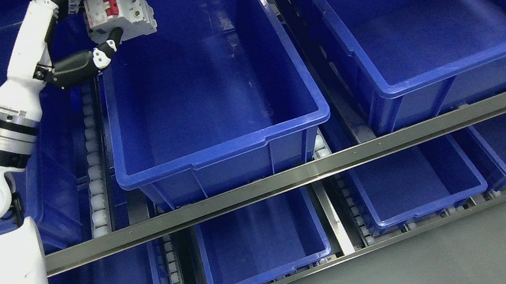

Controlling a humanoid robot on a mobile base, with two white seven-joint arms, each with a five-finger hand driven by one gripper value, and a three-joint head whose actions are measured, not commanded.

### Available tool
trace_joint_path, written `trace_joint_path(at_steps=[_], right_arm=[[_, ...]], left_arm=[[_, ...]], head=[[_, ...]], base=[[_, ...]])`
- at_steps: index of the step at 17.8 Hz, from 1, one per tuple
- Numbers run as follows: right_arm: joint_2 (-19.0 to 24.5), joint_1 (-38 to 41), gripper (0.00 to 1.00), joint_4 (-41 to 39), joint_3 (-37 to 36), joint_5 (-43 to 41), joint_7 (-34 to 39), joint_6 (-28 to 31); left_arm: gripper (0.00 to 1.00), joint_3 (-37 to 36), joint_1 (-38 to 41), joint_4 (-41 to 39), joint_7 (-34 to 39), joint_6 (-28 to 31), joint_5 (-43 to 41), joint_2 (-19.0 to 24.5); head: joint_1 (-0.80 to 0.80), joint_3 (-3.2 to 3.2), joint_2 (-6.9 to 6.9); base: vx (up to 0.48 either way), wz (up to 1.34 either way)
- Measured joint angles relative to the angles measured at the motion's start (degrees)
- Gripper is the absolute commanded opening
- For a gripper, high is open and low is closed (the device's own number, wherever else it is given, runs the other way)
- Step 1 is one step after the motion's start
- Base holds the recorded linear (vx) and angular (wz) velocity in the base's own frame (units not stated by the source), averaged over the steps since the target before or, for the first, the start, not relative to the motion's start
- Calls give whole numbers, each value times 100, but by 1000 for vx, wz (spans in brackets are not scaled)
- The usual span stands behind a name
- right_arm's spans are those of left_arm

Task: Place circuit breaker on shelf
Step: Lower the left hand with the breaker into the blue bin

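Up top, the left hand grips the circuit breaker, fingers wrapped around it, a black thumb pressing from below. The breaker, a blocky white plastic unit with red switches, hangs over the far left corner of the big blue bin. That bin looks bare inside, smooth plastic with a thick rolled rim. Beside it, a second blue bin, also showing only its floor. Both sit on white rollers behind a shiny metal rail. Lower bins below.

No legible text or labels
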Motion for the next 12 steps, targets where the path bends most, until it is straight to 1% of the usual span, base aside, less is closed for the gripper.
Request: trace_joint_path(at_steps=[3, 6, 12], right_arm=[[0, 0, 100, 0, 0, 0, 0, 0], [0, 0, 100, 0, 0, 0, 0, 0], [0, 0, 100, 0, 0, 0, 0, 0]], left_arm=[[5, -126, -385, 507, -54, 6, -310, 19], [5, -227, -871, 1213, -12, 3, -697, -36], [5, -398, -1726, 2821, 697, -64, -1096, -207]], head=[[0, 0, 0], [0, 0, 0], [0, 0, 0]], base=[[48, -32], [44, -19], [12, -12]])
